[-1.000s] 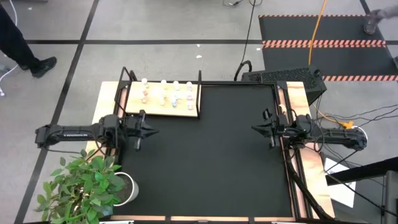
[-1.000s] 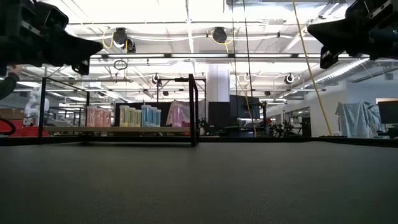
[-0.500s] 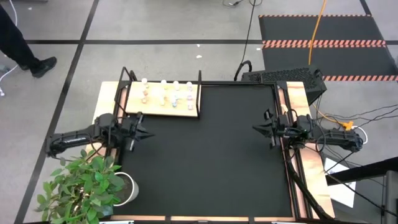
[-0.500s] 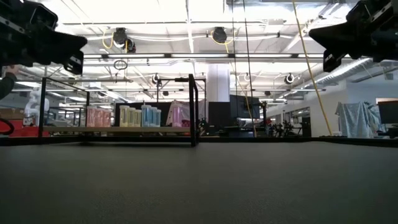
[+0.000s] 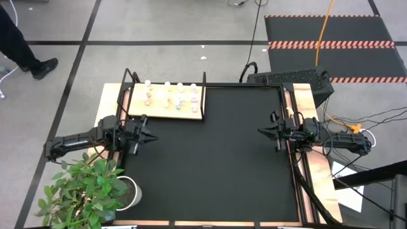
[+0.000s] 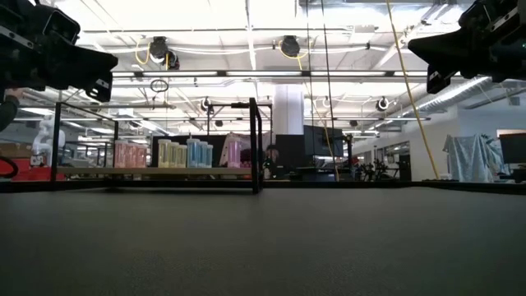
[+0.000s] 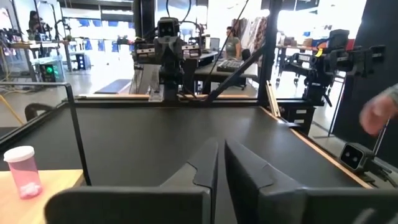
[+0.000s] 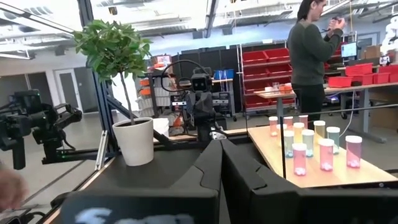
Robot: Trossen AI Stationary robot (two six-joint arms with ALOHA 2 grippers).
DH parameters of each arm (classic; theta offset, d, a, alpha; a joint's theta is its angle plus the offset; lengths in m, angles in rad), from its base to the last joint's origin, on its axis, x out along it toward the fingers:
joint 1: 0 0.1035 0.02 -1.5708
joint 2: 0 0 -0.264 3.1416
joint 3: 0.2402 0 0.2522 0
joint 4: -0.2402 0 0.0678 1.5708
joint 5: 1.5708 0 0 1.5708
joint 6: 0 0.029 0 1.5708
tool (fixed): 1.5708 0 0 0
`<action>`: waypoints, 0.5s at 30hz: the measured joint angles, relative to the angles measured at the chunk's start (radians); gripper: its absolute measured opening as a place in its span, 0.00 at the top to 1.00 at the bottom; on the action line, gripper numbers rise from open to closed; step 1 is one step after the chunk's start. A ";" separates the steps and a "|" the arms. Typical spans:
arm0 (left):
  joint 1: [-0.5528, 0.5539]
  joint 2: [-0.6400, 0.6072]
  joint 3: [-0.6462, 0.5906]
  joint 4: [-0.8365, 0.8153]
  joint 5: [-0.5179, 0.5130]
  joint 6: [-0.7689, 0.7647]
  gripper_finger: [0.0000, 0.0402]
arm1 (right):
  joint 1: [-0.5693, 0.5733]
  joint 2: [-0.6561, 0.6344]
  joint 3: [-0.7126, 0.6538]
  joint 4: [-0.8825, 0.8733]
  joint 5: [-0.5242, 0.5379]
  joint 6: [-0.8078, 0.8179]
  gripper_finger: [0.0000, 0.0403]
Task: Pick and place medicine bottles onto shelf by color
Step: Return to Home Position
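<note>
Clenched jaws on both arms, nothing held in either. Left gripper (image 5: 153,134) at the left edge of the mat (image 5: 210,165), near the shelf (image 5: 166,113) but apart from it, aimed across the table; from its wrist, two dark fingers (image 7: 198,177) pressed together with only a thin seam between. Right gripper (image 5: 259,131) at the mat's right edge, aimed back at the left one and well apart from it, fingers (image 8: 205,168) likewise together. Both raised clear of the mat in the low view, up in the top corners. Bottles (image 5: 169,95) upright on the shelf, at the table's far left corner inside a black frame (image 6: 256,144), none on the mat. From table height, ranged along the shelf as a pink group, then yellow-olive, then light blue, then pink again nearest the frame post. From the right wrist, three pink ones in the nearest row, with what look like bluish and yellowish ones behind. One pink bottle (image 7: 22,172) with a white cap at the shelf's corner in the left wrist view. Potted plant (image 5: 86,187) at the table's near left corner, beside the left arm. Person (image 8: 311,56) standing beyond the shelf in the right wrist view; blurred hand (image 7: 376,115) at the edge of the left wrist view.
</note>
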 joint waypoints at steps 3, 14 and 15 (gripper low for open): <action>0.000 0.000 0.000 0.005 0.000 0.000 0.91 | 0.000 0.000 0.000 0.000 0.000 0.000 1.00; 0.000 0.000 0.000 0.010 -0.004 -0.002 0.91 | 0.000 0.000 0.000 0.000 0.000 0.000 1.00; 0.000 0.000 0.000 0.010 -0.004 -0.002 0.91 | 0.000 0.000 0.000 0.000 0.000 0.000 1.00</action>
